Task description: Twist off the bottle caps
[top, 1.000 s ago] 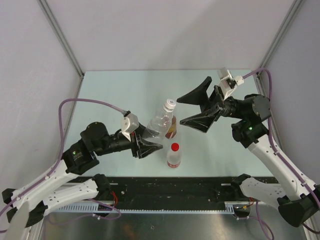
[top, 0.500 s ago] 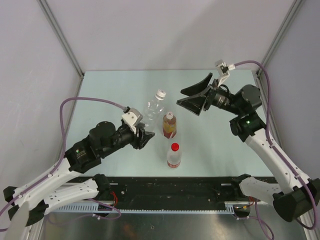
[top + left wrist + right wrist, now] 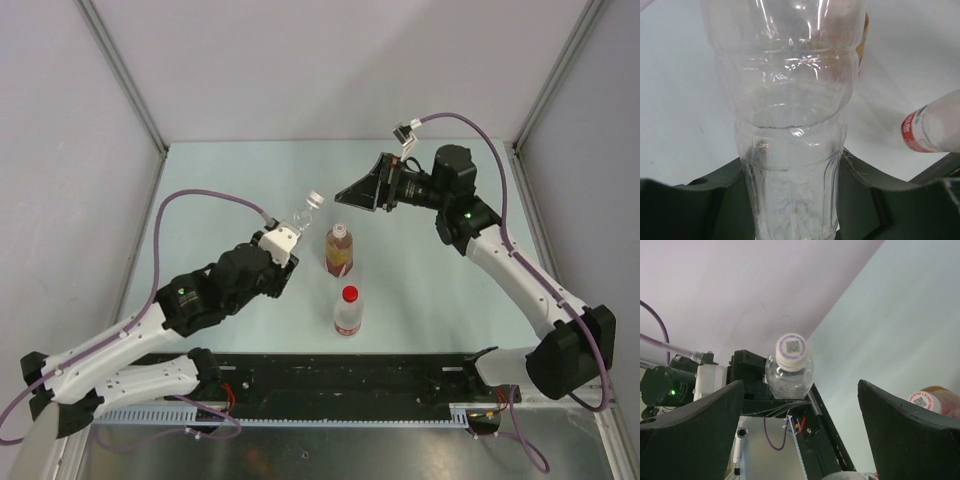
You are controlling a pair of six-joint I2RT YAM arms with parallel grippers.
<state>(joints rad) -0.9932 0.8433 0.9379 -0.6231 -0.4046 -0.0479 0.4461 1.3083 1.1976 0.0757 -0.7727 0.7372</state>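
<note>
My left gripper (image 3: 288, 236) is shut on the lower body of the clear plain bottle (image 3: 297, 216), held off the table and tilted toward the back right. Its white cap (image 3: 313, 199) is screwed on. In the left wrist view the bottle (image 3: 790, 100) fills the frame between my dark jaws. My right gripper (image 3: 345, 196) stands open just right of that cap, facing it. In the right wrist view the cap (image 3: 791, 352) sits ahead, between the wide-spread fingers (image 3: 695, 430). The amber bottle (image 3: 339, 254) with a pale cap (image 3: 339, 231) and the labelled bottle (image 3: 347, 318) with a red cap (image 3: 350, 294) stand upright mid-table.
Grey walls with metal corner posts (image 3: 120, 75) close in the pale green table (image 3: 220, 180) on three sides. A black rail (image 3: 350, 375) runs along the near edge by the arm bases. Purple cables (image 3: 200, 195) loop above both arms.
My left arm has carried the clear bottle back and left, away from the amber bottle, tilting its cap toward the right gripper. The right gripper has swung left, turned to face the cap and opened slightly wider.
</note>
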